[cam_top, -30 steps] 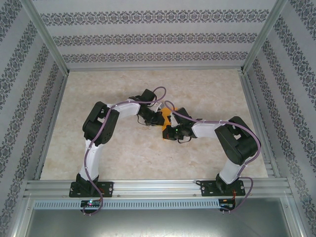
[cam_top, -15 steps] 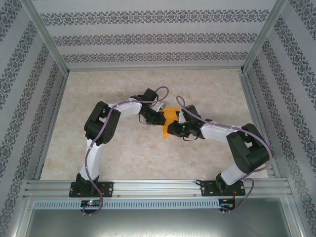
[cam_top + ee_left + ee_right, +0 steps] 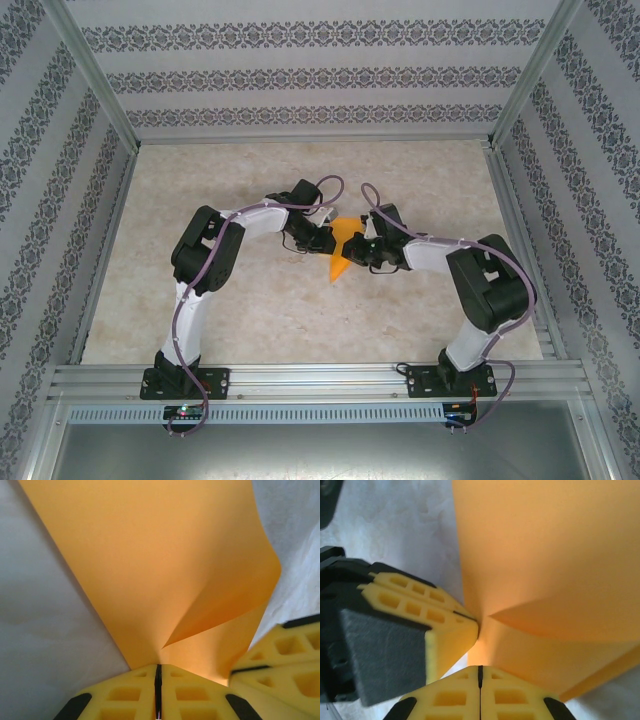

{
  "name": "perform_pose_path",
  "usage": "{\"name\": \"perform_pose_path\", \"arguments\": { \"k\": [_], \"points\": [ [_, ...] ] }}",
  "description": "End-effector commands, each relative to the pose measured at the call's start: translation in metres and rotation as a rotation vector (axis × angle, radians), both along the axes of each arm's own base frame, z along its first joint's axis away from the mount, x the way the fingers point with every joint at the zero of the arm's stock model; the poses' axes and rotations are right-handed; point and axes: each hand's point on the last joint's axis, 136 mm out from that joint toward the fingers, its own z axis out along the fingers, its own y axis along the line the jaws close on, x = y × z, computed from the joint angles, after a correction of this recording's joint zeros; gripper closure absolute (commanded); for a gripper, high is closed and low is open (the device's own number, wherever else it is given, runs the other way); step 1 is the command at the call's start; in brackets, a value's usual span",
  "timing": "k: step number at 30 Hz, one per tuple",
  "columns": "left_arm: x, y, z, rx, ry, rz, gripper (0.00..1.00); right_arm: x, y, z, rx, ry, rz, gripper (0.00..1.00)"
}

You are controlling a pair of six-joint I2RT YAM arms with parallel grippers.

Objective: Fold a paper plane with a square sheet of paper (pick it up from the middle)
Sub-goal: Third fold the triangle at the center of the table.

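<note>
Left hand (image 3: 158, 667) closed, clamped on the near edge of the orange paper sheet (image 3: 150, 555). Right hand (image 3: 480, 669) likewise clamped on it, its tips just beside the left's. Sheet is at the middle of the surface (image 3: 200, 180), between the two hands.

Judged step: mid-fold, setting a crease. Next move calls for a steady, coordinated pull without tearing.

Beyond the fingers the paper is unmarked and bowed, with one soft ridge running out from the pinch.

Patterned walls (image 3: 320, 75) surround a seemingly marbled tabletop (image 3: 250, 310).

Bright even light, faint shadows, wrist close-ups slightly soft
</note>
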Motion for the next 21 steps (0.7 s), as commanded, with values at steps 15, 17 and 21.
{"name": "perform_pose_path", "arguments": {
  "k": [15,17,21],
  "points": [
    [-0.018,0.048,-0.081,0.344,0.014,-0.005,0.88,0.010,-0.037,-0.039,-0.202,0.029,-0.053,0.93],
    [-0.018,0.050,-0.083,0.357,0.012,-0.005,0.88,0.012,-0.041,-0.038,-0.213,0.023,-0.059,0.93],
    [-0.019,0.054,-0.087,0.378,0.009,-0.006,0.89,0.013,-0.049,-0.037,-0.224,0.015,-0.076,0.92]
  ]
}}
